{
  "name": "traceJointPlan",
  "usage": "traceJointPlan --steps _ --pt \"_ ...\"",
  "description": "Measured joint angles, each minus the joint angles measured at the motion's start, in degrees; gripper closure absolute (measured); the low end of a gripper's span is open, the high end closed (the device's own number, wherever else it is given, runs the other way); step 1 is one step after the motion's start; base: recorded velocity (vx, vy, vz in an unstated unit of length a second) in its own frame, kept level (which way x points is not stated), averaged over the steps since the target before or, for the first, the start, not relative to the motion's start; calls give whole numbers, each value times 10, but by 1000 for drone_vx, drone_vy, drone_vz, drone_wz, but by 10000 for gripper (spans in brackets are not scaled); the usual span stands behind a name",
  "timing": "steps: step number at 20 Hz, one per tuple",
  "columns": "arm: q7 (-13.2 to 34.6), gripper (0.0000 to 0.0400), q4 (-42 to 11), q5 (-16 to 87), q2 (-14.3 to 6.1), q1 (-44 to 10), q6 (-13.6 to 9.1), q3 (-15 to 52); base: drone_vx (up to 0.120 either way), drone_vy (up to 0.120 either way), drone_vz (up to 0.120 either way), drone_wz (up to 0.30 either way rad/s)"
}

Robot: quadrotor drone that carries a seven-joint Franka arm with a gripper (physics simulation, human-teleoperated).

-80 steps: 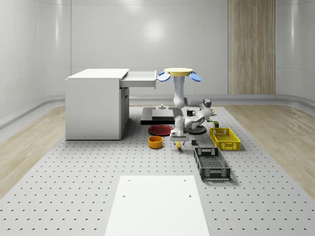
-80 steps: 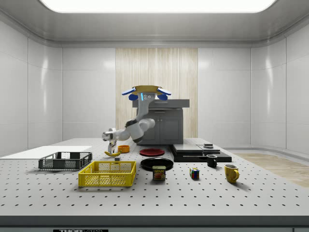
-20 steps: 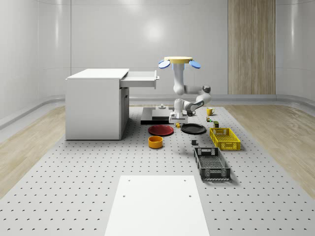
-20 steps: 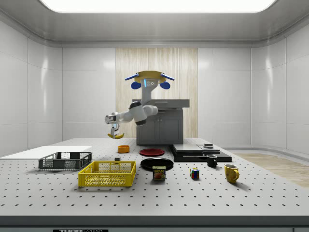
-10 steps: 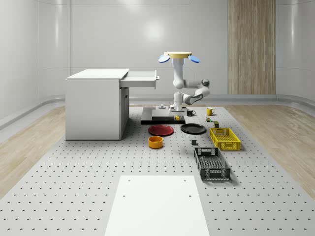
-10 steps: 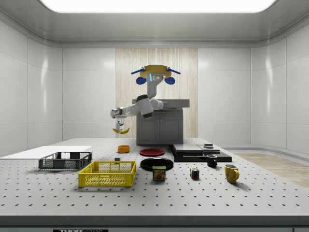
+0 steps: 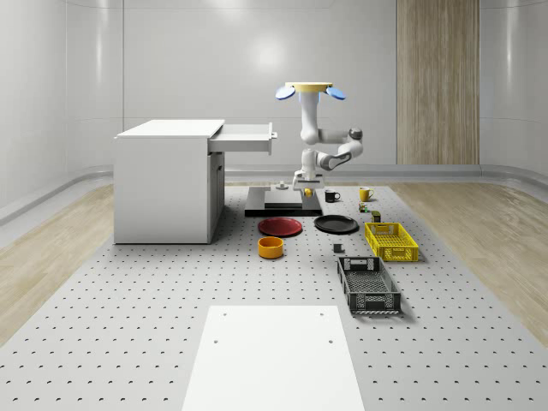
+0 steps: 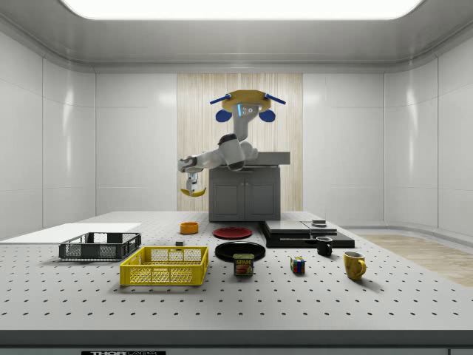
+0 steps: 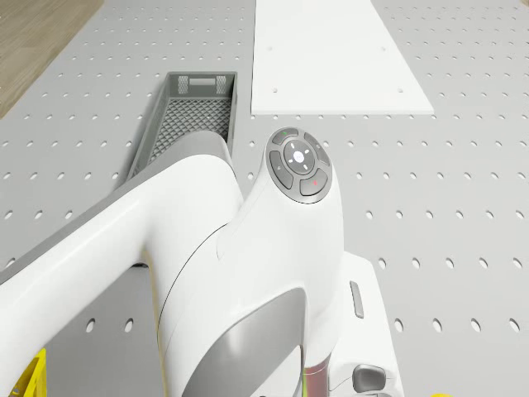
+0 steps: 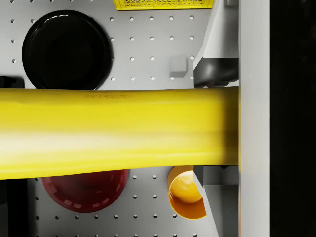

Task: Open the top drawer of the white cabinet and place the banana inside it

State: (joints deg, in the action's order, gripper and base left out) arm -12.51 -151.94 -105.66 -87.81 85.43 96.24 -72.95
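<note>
I hover in the air with my drone body (image 7: 310, 89) high above the far part of the perforated tabletop (image 7: 171, 291), to the whole-scene view's right of the white cabinet (image 7: 164, 181) and higher than its top. The cabinet's top drawer (image 7: 247, 138) stands pulled out toward me, its front edge near my arm but apart from it.

My arm (image 8: 228, 151) bends down and out from the drone, and my end effector (image 8: 193, 185) hangs below the wrist, clamped on the banana (image 8: 194, 192). The banana is off the tabletop, held in mid-air; in the whole-scene view it seems to hang lower than the drawer and to its right, though depth is hard to judge there. In the wrist view the banana (image 10: 118, 131) runs as a broad yellow band across my fingers (image 10: 216, 71).

Beneath the banana in the wrist view lie the black plate (image 10: 66, 49), the red plate (image 10: 84, 190), the orange bowl (image 10: 185, 192) and the edge of the yellow crate (image 10: 163, 4). In the side view the black crate (image 8: 100, 245) sits on the tabletop well to the left, beside the yellow crate (image 8: 164, 265). The drone view looks over my arm at the black crate (image 9: 186, 116) and a white panel (image 9: 331, 58).
</note>
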Motion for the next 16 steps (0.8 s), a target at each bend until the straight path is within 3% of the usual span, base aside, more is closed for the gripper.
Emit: traceJointPlan --steps 16 --pt "-1 207 0 2 -4 1 4 0 -120 0 120 0"
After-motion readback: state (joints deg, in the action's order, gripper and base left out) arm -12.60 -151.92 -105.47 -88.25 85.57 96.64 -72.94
